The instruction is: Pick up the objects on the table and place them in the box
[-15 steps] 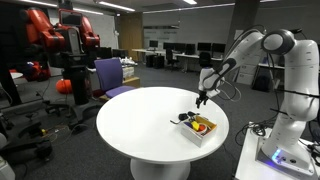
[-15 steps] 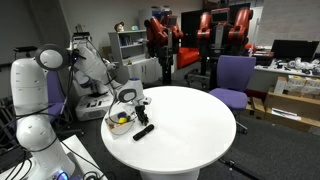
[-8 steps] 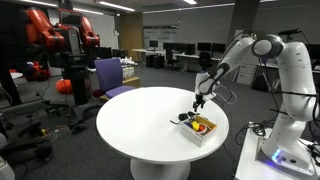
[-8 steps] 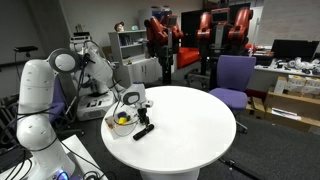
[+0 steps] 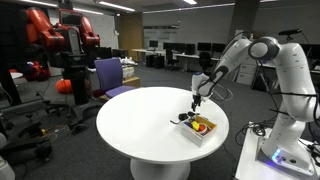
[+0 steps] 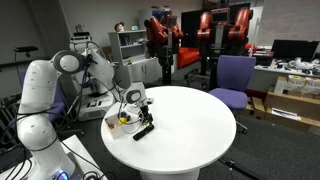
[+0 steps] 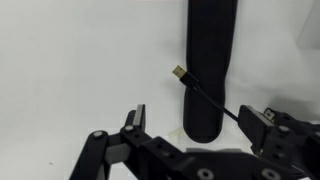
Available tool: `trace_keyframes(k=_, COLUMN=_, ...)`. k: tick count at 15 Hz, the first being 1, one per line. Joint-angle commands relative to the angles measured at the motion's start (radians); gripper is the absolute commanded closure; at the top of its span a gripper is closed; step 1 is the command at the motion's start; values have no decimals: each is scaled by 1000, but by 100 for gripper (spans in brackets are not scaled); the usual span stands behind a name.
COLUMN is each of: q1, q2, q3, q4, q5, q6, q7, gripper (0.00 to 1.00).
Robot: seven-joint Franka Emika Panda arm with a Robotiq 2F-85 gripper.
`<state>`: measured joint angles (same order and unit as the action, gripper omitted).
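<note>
A long dark item (image 7: 210, 70) lies on the white round table (image 7: 70, 70), with a thin cable ending in a gold plug (image 7: 180, 73) across it. My gripper (image 7: 200, 125) is open, its two fingers on either side of the item's near end and above it. In both exterior views the gripper (image 5: 197, 101) (image 6: 142, 109) hangs over the dark item (image 5: 184, 118) (image 6: 143, 130), which lies beside the low cream box (image 5: 203, 133) (image 6: 113, 127). The box holds small yellow, red and blue things.
The table (image 5: 140, 125) (image 6: 195, 125) is wide and bare away from the box. A purple chair (image 5: 110, 75) (image 6: 235, 75) stands by the far edge. Red robot arms and office desks are in the background.
The arm has moved a little down toward the dark item on the table. The gripper stays open.
</note>
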<state>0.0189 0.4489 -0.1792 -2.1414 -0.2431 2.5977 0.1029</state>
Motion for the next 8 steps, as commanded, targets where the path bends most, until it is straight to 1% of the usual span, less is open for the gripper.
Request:
trace_keyframes(k=1, q1=50, q2=-2, q3=-49, q4=16, q5=-150, q6=2, q7=19, gripper=0)
trace_keyframes(k=5, q1=60, q2=-7, q3=-38, q4=15, q5=-258, q6=-21, q7=-30, gripper=0)
trace_keyframes(k=8, q1=55, q2=-15, q3=-18, q4=12, q5=-290, q6=-31, q7=-76, gripper=0)
